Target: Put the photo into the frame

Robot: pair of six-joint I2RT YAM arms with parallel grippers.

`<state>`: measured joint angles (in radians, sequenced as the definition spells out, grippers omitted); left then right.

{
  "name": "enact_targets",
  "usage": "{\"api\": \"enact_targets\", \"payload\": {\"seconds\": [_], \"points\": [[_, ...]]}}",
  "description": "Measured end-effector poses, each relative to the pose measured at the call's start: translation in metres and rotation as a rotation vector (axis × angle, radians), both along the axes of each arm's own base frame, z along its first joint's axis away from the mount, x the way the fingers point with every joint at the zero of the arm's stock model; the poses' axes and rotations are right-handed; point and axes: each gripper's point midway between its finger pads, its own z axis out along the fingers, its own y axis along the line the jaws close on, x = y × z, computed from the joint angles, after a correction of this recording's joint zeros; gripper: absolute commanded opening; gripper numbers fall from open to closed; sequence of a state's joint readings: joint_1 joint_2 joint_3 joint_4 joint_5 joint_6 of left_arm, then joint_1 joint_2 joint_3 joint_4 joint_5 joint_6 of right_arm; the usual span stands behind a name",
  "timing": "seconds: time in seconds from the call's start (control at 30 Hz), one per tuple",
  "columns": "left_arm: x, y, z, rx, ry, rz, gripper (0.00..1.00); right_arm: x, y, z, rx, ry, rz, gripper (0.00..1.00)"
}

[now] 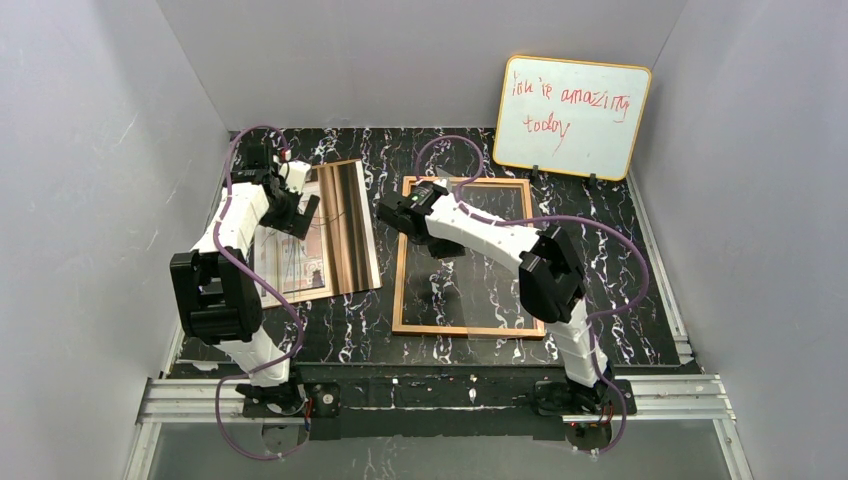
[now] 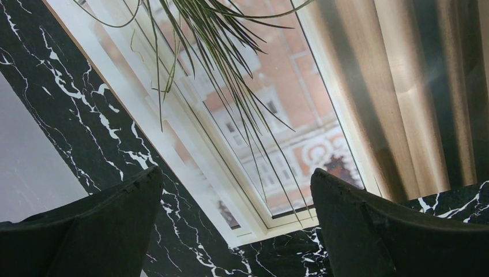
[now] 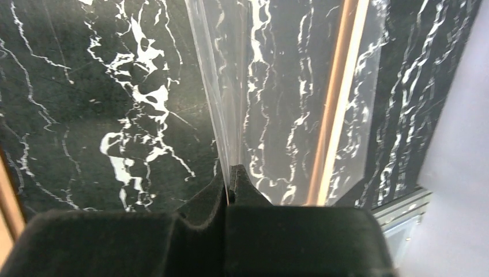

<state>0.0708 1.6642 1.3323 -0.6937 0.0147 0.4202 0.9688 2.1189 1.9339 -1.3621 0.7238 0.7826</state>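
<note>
- Two items lie on the marble surface: photo, frame.
- Left fingers spread wide above the photo.
- Right fingers pinch a clear sheet by its edge.

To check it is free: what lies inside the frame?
Inside the frame, only the marble table shows, through a clear pane pinched by the right gripper. The arm covers part.

place: lab test cell | evidence: plain grey walls; aluminium rail; black marbled tabletop
</note>
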Motion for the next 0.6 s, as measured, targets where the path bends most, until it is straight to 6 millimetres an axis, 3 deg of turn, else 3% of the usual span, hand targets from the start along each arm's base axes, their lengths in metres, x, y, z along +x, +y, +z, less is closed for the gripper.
{"api": "enact_targets", "payload": {"seconds": [0.33, 0.6], "points": [[-0.004, 0.000, -0.005, 0.005, 0.017, -0.015, 0.98, 0.003, 0.024, -0.004, 0.150, -0.055, -0.173, 0.01], [-0.004, 0.003, -0.004, 0.022, 0.016, -0.018, 0.98, 0.015, 0.040, -0.015, 0.192, -0.077, -0.187, 0.01]]}}
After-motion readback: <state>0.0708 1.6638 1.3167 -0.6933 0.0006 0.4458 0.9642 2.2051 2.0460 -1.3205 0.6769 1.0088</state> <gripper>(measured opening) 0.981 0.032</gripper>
